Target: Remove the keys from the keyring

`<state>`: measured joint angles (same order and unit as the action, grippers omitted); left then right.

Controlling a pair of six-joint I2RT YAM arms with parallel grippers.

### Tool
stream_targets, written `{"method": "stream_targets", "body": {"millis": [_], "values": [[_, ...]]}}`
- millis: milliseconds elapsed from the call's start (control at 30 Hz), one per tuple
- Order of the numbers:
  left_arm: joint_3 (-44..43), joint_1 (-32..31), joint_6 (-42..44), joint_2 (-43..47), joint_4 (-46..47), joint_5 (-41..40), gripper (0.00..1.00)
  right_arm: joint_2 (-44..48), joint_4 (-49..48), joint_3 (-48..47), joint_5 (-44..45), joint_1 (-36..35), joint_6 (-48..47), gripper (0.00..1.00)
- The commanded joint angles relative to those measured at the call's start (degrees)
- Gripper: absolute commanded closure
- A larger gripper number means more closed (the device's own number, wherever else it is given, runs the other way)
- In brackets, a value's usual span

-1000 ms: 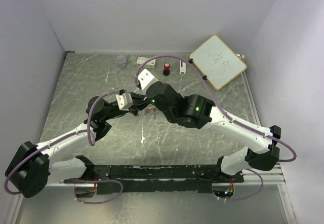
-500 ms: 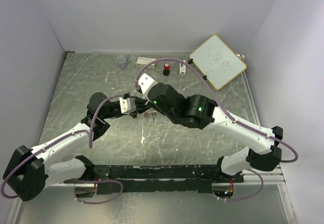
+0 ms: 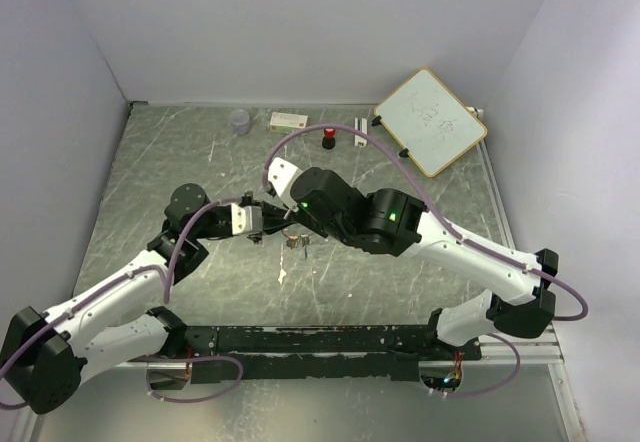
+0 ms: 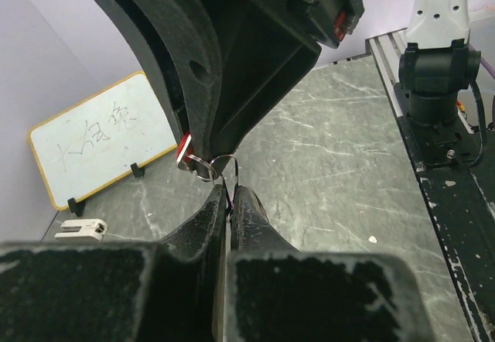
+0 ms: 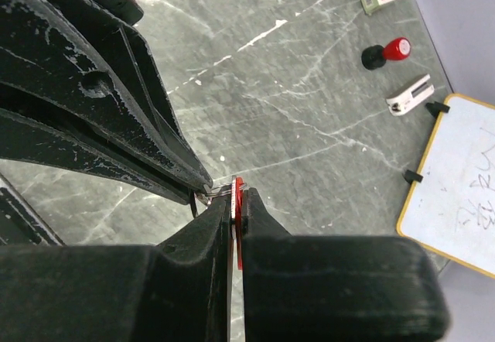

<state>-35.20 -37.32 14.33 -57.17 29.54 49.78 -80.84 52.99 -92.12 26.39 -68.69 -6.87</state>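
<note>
My two grippers meet above the middle of the table. My right gripper (image 5: 237, 196) is shut on the red key (image 5: 240, 190), whose red head and silver blade stand edge-on between its fingers. The red head also shows in the left wrist view (image 4: 183, 150). The thin silver keyring (image 4: 205, 166) hangs from that key and runs into my left gripper (image 4: 230, 193), which is shut on its wire. A bluish sliver shows between the left pads; I cannot tell whether it is the blue key. Small silver pieces (image 3: 293, 243) dangle below both grippers.
A whiteboard (image 3: 430, 122) leans at the back right. A black stamp with a red top (image 3: 328, 142), a white clip (image 3: 360, 134), a small box (image 3: 290, 119) and a clear cup (image 3: 240, 120) stand along the back edge. Arm bases and rail (image 3: 320, 342) line the near edge.
Both grippers, still joined at the keyring, have shifted a little toward the near edge. The left arm has swung lower, and the dangling pieces now show below the grippers.
</note>
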Motion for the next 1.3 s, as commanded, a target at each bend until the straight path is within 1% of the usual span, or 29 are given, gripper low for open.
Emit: {"method": "stream_targets", "body": {"millis": [0, 67, 300, 533, 700, 800, 1033, 1167, 1267], "values": [[-1.5, -0.8, 1.5, 4.2, 0.7, 7.7, 0.93, -0.6, -2.3, 1.1, -2.5, 1.7, -2.2, 1.00], [-1.6, -0.8, 1.8, 4.6, 0.4, 8.1, 0.93, -0.6, -2.8, 1.4, -5.5, 1.9, -2.8, 1.00], [-1.6, -0.8, 2.4, 5.5, -0.3, 10.7, 0.93, -2.6, -1.6, 1.2, -11.9, 2.1, -4.3, 1.00], [-1.3, -0.8, 2.6, 7.3, -0.5, 11.0, 0.93, -3.3, -2.3, 2.6, -12.7, 3.1, -4.9, 1.00], [-0.6, -0.8, 1.6, 7.9, 1.2, 11.6, 0.93, -2.7, -4.0, 3.7, -16.2, 5.1, -5.8, 1.00], [-1.0, -0.8, 2.1, 8.1, 0.2, 11.6, 0.93, -2.2, -6.4, 4.7, -12.5, 6.3, -5.2, 1.00], [-1.5, -0.8, 3.7, 7.5, -3.0, 10.0, 0.93, 2.1, -16.0, 7.7, -0.9, 12.9, -3.5, 1.00], [-2.1, -0.8, 4.2, 5.9, -4.3, 8.3, 0.93, 6.6, -23.9, 10.8, 1.9, 17.4, -2.1, 1.00], [-2.4, -0.8, 2.5, 3.0, -3.0, 5.0, 0.93, 9.4, -29.3, 14.5, 3.2, 20.4, -1.0, 1.00]]}}
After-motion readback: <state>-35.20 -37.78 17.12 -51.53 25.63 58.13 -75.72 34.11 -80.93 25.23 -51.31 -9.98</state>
